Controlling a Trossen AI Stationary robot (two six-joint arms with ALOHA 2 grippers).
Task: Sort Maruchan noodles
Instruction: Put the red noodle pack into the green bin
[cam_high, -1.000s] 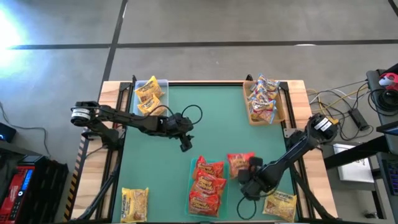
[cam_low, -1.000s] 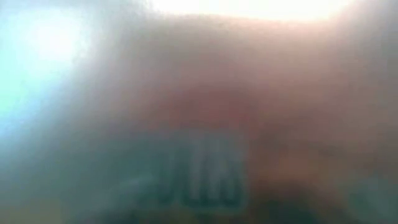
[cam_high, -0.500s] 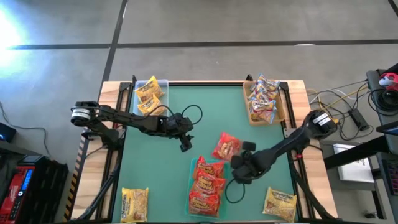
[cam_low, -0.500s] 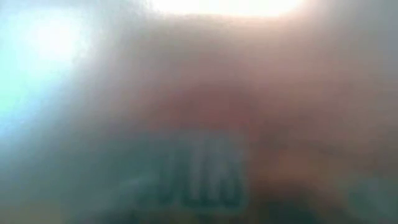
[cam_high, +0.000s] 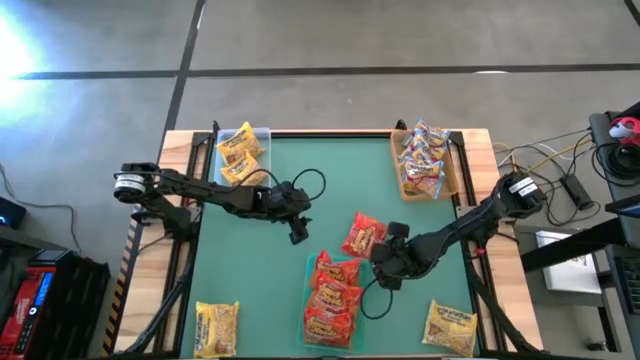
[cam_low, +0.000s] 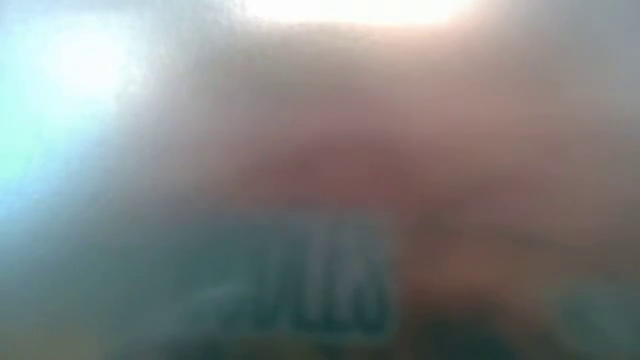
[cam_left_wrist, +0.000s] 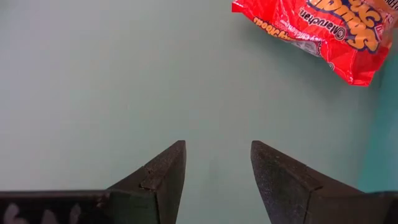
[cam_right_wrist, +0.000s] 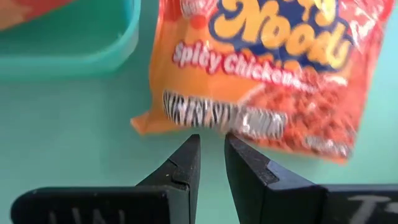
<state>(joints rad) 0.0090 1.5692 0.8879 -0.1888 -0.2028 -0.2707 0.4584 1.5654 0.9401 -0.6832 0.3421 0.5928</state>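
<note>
Red noodle packets (cam_high: 332, 298) fill green tray (cam_high: 309, 272); yellow packets (cam_high: 238, 155) in clear tray (cam_high: 264, 133)

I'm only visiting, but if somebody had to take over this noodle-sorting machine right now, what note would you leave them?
Left pincer: open, empty, hovering over bare mat mid-table.
Right pincer: fingers nearly together, gripping nothing, right beside a loose red packet lying on the mat.
Done: yellow packets in the clear tray at the far left corner; pink-labelled packets in the brown tray at the far right corner; red packets in the green tray at the near edge.
Left: the loose red packet, apparently bound for the green tray, plus two yellow packets on the table's near corners, left and right.
</note>
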